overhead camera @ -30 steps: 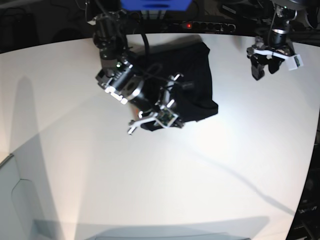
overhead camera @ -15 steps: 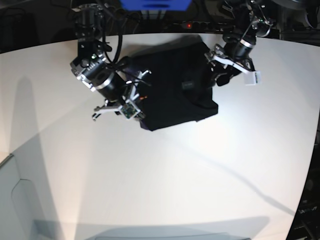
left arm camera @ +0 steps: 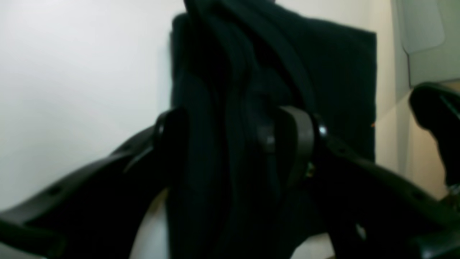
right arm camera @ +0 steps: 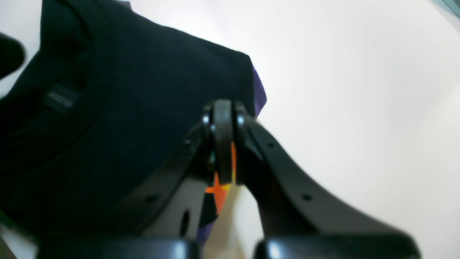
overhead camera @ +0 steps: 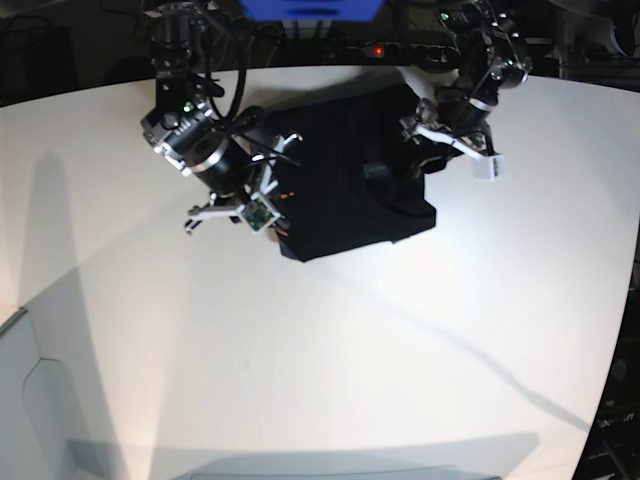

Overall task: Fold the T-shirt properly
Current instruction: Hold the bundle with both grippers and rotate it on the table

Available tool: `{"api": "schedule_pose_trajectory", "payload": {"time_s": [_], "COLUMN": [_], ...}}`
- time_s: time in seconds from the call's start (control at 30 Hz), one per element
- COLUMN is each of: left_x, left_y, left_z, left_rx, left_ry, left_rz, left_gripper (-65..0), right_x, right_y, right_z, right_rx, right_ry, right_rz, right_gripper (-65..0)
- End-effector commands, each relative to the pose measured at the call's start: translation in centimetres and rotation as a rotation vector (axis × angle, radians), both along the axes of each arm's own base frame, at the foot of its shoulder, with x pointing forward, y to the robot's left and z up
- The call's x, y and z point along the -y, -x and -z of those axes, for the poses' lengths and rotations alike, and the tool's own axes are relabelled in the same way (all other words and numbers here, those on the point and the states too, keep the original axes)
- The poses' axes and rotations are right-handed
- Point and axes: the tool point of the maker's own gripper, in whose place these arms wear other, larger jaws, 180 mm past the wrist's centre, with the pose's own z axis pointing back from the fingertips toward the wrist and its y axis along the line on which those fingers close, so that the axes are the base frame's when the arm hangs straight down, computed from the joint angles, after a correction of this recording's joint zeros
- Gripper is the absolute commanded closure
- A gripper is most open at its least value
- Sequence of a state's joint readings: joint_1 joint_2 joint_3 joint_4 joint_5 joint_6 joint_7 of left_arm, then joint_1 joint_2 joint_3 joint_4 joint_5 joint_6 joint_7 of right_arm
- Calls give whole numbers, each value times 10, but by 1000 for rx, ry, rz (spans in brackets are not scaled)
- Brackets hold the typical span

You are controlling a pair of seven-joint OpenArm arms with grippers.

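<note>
T-shirt (overhead camera: 345, 180), white table (overhead camera: 350, 360) beyond edges.

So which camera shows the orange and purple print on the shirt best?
The right wrist view: the orange and purple print shows beside the shut right gripper. The base view gives only orange specks at the T-shirt edge; the left wrist view, only dark folds.

Broad bare white table (overhead camera: 330, 370) is lying open in front of the folded T-shirt (overhead camera: 350, 180), giving ample room to pass. Behind it, dark equipment (overhead camera: 400, 50) is crowding the far edge. The right gripper (overhead camera: 268, 195) and left gripper (overhead camera: 418, 150) are flanking the cloth, seemingly blocking side approaches, though the wrist views are blurred.
</note>
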State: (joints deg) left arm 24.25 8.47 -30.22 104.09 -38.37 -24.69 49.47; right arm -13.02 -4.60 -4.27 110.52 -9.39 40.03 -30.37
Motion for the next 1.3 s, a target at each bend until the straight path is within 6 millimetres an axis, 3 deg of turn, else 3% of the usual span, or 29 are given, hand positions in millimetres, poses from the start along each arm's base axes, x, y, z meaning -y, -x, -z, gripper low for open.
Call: {"api": "schedule_pose_trajectory", "payload": {"time_s": [0.0, 0.2, 0.33, 0.5, 0.63, 0.9, 1.27], "left_x": [7, 29, 30, 31, 31, 30, 35], "left_y": [-3, -4, -6, -3, -4, -4, -3], "left_z": [-8, -7, -9, -10, -9, -31, -12], "left_rx": [31, 27, 35, 38, 37, 96, 45], "left_ry": [14, 35, 34, 41, 43, 67, 92], "left_rz": [20, 79, 81, 85, 85, 89, 104], "left_gripper": [-367, -366, -364, -295, -294, -294, -291], "right_x": [-4, -4, -4, 1, 1, 1, 1], "right_y": [-5, -2, -1, 0, 0, 0, -1], "right_z": [-14, -11, -11, -8, -8, -7, -7], "right_rx": [45, 34, 32, 31, 31, 28, 29], "right_ry": [-37, -37, -37, -16, -16, -16, -16], "right_rz": [-4, -3, -3, -9, -9, -10, -10], "right_gripper": [0, 0, 0, 0, 0, 0, 0]}}
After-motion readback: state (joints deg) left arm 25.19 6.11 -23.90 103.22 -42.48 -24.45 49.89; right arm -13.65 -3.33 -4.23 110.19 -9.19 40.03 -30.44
